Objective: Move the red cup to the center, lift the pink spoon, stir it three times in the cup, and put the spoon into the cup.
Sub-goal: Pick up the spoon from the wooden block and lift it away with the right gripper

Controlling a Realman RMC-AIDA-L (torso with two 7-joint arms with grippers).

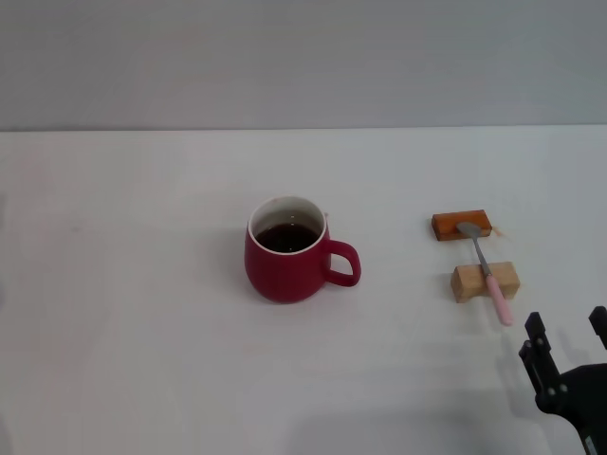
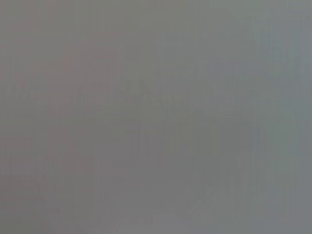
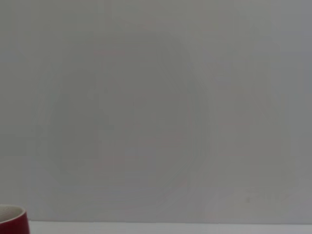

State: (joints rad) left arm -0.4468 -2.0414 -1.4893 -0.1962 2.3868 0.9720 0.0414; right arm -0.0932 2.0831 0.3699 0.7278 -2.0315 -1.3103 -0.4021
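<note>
With the red cup [image 1: 285, 249] seemingly mid-table already, my right gripper [image 1: 567, 343], fingers spread and empty near the front-right corner, must next reach the pink spoon [image 1: 487, 275] bridging two blocks.

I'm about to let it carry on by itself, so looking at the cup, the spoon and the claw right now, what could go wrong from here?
1. The pink spoon lies propped across a light wooden block and an orange-brown block; a clumsy pinch by the open right claw could tip it off.
2. The red cup holds dark liquid, so stirring may splash onto the white table.
3. The blocks could shift if nudged.
</note>
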